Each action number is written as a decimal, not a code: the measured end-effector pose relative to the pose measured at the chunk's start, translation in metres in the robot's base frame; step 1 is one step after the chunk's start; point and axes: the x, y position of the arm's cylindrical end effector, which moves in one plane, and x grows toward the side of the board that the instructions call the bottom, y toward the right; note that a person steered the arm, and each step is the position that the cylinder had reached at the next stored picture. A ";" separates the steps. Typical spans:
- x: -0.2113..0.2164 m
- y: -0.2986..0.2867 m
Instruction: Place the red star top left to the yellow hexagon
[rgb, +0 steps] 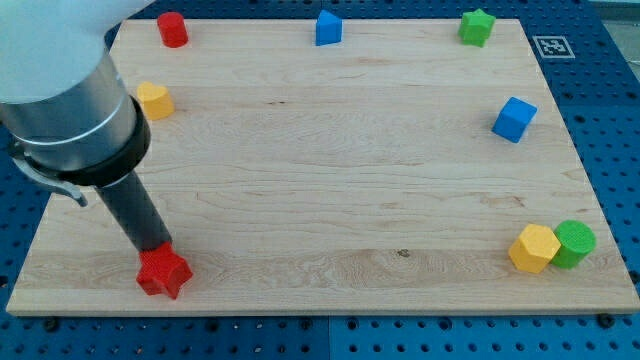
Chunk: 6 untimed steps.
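The red star (164, 273) lies near the board's bottom left corner. My tip (152, 247) stands right at the star's upper left side, touching or nearly touching it. The yellow hexagon (533, 248) sits far off at the view's bottom right, with a green cylinder (575, 243) pressed against its right side.
A red cylinder (173, 29) is at the top left and a yellow block (154, 101) below it, beside the arm's body. A blue block (328, 28) is at top centre, a green star (477, 27) at top right, a blue cube (514, 119) at the right. The wooden board (330, 170) lies on a blue pegboard.
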 end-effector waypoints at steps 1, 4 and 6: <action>0.006 -0.008; 0.044 -0.048; 0.050 0.000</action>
